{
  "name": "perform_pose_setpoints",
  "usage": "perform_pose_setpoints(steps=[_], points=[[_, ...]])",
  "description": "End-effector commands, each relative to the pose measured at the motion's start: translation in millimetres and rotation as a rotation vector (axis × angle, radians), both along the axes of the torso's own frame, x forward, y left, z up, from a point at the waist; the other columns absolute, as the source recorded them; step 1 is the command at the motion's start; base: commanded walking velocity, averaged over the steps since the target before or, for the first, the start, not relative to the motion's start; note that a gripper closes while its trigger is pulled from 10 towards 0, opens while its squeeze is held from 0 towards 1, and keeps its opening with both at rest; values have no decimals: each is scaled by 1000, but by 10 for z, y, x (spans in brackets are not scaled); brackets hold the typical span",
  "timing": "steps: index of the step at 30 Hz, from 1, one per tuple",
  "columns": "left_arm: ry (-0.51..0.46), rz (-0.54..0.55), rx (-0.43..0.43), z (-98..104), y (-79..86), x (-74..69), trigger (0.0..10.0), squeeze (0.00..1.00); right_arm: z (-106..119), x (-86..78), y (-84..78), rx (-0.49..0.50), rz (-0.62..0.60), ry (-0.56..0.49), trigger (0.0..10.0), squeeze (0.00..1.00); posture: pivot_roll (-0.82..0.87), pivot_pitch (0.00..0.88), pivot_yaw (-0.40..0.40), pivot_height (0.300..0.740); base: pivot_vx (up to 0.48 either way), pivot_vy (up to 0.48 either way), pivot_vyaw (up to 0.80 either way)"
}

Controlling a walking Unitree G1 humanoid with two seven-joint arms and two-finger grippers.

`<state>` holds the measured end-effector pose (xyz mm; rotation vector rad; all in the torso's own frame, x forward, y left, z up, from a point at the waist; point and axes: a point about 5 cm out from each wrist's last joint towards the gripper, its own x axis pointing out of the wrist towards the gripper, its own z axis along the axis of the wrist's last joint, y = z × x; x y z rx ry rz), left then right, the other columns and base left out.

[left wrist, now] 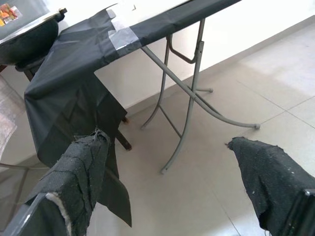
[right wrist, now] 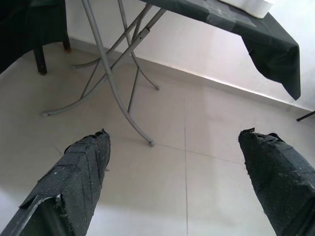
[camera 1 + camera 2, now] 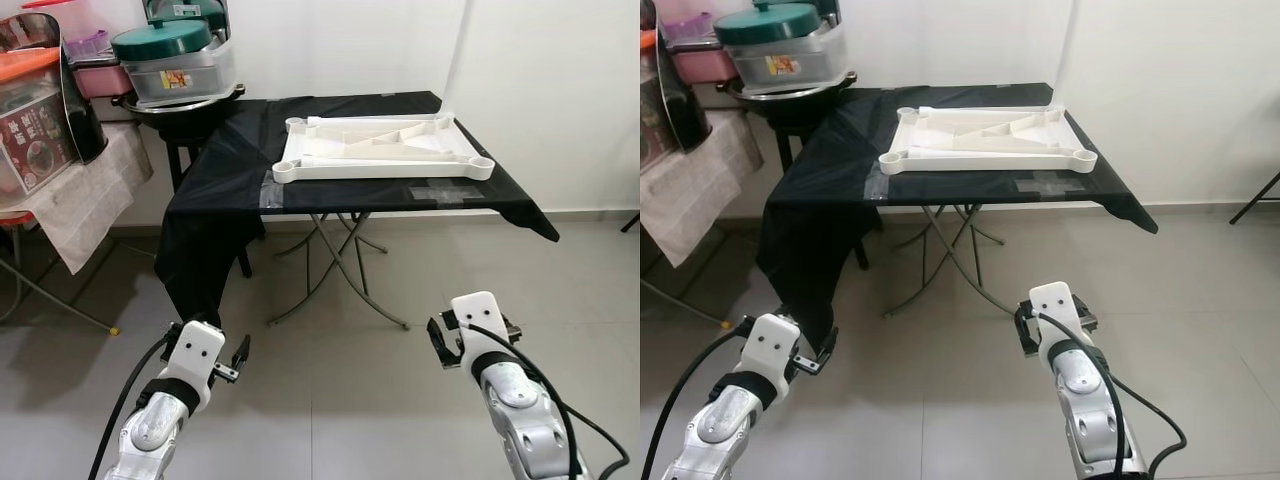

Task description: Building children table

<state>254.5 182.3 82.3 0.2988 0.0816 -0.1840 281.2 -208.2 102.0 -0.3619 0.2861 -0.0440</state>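
The left gripper point(image 3: 232, 362) and right gripper point(image 3: 447, 340) are held at about table height over the tiled floor point(image 3: 380, 390), both spread wide and empty, well short of the folding table point(image 3: 400, 195). The white plastic tabletop point(image 3: 385, 148) lies underside up on the black cloth point(image 3: 220, 180), apart from both. The step looks like the approach: I would walk in squarely, stopping clear of the splayed table legs point(image 3: 340, 270), then bring both arms level to the near rim.

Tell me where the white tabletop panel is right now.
In the left eye view, the white tabletop panel lies flat, underside up, on the black-draped folding table straight ahead, right of the green-lidded pot.
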Motion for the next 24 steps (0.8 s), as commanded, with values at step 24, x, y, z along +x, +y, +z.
perform_pose_setpoints(steps=[24], points=[[31,1,30,-44,48,-26,10000,0,-72,-54,-283,-77,-152,75,10000,0,-31,0,19,610,0,0,0]])
